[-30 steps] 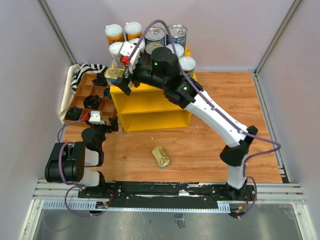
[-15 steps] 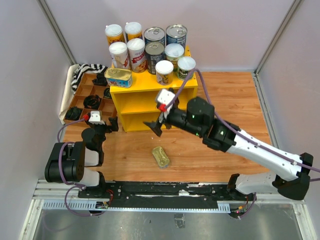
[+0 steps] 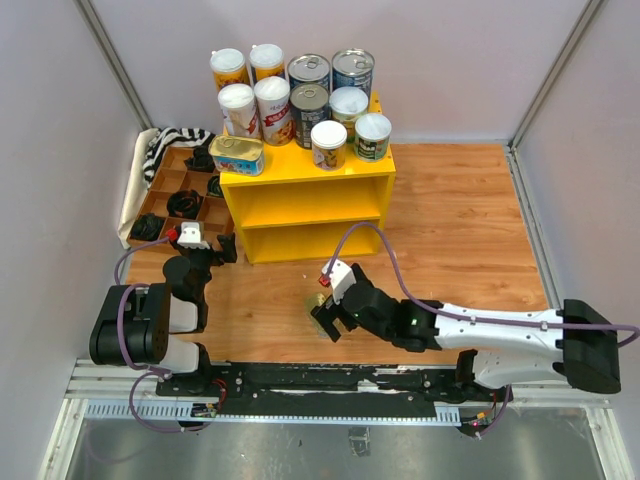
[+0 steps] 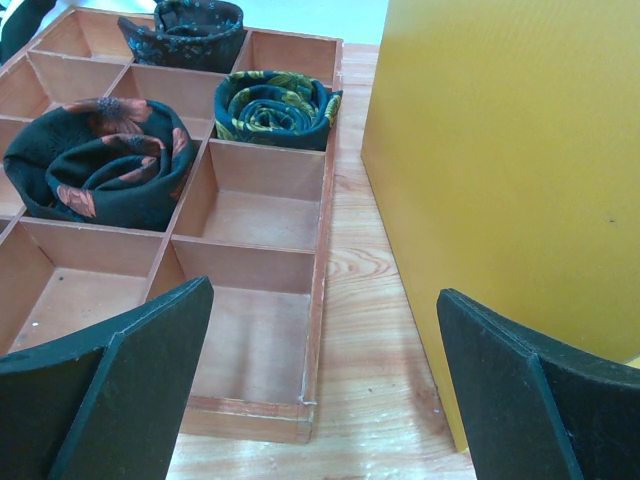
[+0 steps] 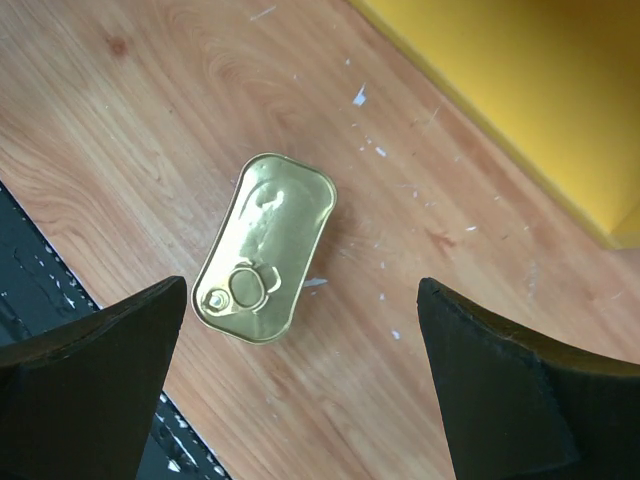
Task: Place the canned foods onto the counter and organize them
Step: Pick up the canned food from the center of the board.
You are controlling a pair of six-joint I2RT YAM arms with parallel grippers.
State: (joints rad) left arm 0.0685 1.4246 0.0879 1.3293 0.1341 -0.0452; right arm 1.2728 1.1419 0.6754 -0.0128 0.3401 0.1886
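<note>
The right pincer (image 3: 327, 320) hangs low over a flat gold-topped tin (image 5: 265, 248) that lies on the wooden worktop (image 3: 450, 200) in front of the yellow shelf unit (image 3: 305, 195). Its jaws stand wide and hold nothing. In the right wrist view the tin sits between the two dark fingers (image 5: 95, 385), clear of both, with its pull-ring side up and its long side slanted. In the overhead view the arm's head covers most of it.

On the flat top of the shelf unit stand four tall white-lidded cans (image 3: 236, 108) at the left rear. Three silver-topped cans (image 3: 309, 72) are beside them, and three short white-lidded cans (image 3: 328, 142) are toward the right front. A second flat tin (image 3: 237, 153) rests at the front left corner. Both open shelves below face the arms.

The left pincer (image 4: 325, 290), folded back near its base, is likewise spread wide and empty. It points at the gap between the unit's side wall and a divided wooden tray (image 4: 322, 240). Rolled dark cloths (image 4: 100, 165) fill several of the tray's compartments. A striped cloth (image 3: 165, 145) lies at the tray's far edge.
</note>
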